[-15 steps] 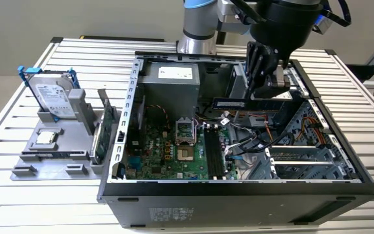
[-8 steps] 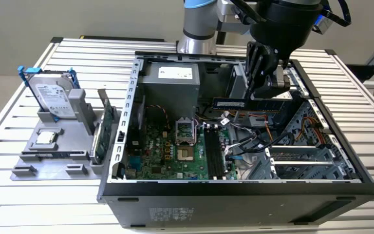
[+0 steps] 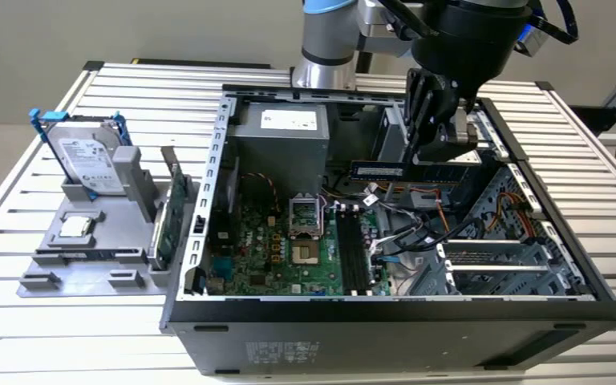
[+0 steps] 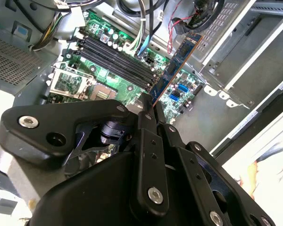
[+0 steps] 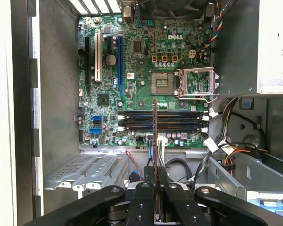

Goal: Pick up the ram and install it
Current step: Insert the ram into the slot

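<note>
Ram [image 3: 378, 169] sits clamped in the closed fingers of the end effector [image 3: 423, 156], gripped near its middle so that the dark blue stick juts out on both sides of the fingertips inside the open computer case [image 3: 394, 329]. It hangs in the air and seems clear of everything around it, though its far end is hard to judge against the cables in the exterior view. In the second wrist view the stick runs away from the fingers [image 4: 144, 117] over the green motherboard [image 4: 104, 89]. Below the end effector lie the black memory slots [image 5: 179, 120], and just beyond them the bare processor socket [image 5: 162, 82] with its metal frame. A bundle of cables [image 5: 221, 141] hangs beside the end effector. Well away from it, outside the case, a grey holder [image 3: 94, 241] on the slatted table [image 3: 30, 329] carries a hard drive in a blue frame [image 3: 83, 160] and a green circuit card [image 3: 174, 204].
</note>
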### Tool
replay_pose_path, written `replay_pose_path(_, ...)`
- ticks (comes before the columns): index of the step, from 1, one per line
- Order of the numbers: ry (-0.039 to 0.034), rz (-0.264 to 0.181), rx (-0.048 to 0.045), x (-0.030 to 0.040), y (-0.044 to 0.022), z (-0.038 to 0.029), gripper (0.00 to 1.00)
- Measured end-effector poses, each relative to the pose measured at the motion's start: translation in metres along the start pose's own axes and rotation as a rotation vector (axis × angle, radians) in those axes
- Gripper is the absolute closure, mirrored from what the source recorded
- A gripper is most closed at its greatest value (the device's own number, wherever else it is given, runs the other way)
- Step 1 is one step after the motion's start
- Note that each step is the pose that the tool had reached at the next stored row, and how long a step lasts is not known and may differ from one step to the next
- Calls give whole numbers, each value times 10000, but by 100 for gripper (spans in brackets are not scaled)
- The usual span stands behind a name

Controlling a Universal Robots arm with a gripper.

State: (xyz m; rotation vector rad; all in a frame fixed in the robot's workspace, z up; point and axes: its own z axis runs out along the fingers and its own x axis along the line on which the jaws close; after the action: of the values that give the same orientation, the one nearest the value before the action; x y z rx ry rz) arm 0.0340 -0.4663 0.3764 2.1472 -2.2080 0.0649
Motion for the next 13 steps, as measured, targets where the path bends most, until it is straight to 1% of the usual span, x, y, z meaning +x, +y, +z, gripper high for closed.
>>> replay_pose_path(13, -28, 2099, -154, -1, -1, 8, 100)
